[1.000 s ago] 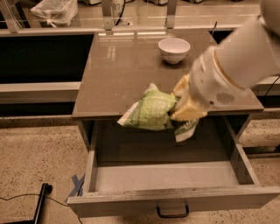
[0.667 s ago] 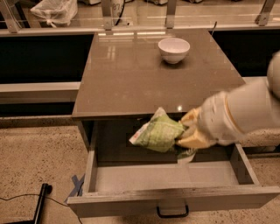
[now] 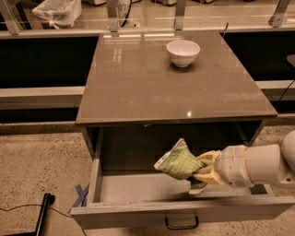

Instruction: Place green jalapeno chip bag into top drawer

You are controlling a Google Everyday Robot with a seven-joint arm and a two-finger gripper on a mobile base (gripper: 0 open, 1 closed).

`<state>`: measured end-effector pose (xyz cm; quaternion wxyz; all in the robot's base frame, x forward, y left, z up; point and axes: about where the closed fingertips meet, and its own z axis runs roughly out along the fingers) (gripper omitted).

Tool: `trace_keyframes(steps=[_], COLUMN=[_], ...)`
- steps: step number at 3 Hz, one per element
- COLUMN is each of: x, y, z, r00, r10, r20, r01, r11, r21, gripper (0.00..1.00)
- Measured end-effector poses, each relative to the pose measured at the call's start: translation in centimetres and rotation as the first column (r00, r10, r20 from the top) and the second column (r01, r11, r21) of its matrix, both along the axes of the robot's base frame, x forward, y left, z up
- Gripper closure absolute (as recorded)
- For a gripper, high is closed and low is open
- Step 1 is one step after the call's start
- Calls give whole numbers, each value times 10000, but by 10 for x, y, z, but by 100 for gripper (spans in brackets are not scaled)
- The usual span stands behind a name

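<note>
The green jalapeno chip bag (image 3: pixel 179 162) is a crinkly light-green bag held inside the open top drawer (image 3: pixel 184 213), a little above its floor, right of centre. My gripper (image 3: pixel 201 169) comes in from the right on a white arm and is shut on the bag's right end, with its pale fingers (image 3: pixel 208 159) above and below it. The drawer is pulled out, with a dark loop handle (image 3: pixel 181 224) at front centre.
A white bowl (image 3: pixel 183 52) stands on the brown table top (image 3: pixel 138 87) at the back. A clear plastic bag (image 3: pixel 57 11) lies behind the table at the far left. A black cable and bar (image 3: pixel 42 213) lie on the speckled floor at the lower left.
My arm has dropped from above the table's front edge down into the open drawer, carrying the chip bag lower and rightward.
</note>
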<state>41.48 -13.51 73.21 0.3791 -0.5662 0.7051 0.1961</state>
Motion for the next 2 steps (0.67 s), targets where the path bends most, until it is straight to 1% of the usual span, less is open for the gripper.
trace_keyframes(steps=[1,2], x=[5,11], y=[-9,-9], z=[-25,-38], r00=[9970,9831], r10=[-685,-1439], r20=[-372,-1130], r01=[679,1431], r11=[9976,9896], r21=[-157,-151], gripper=[82,58])
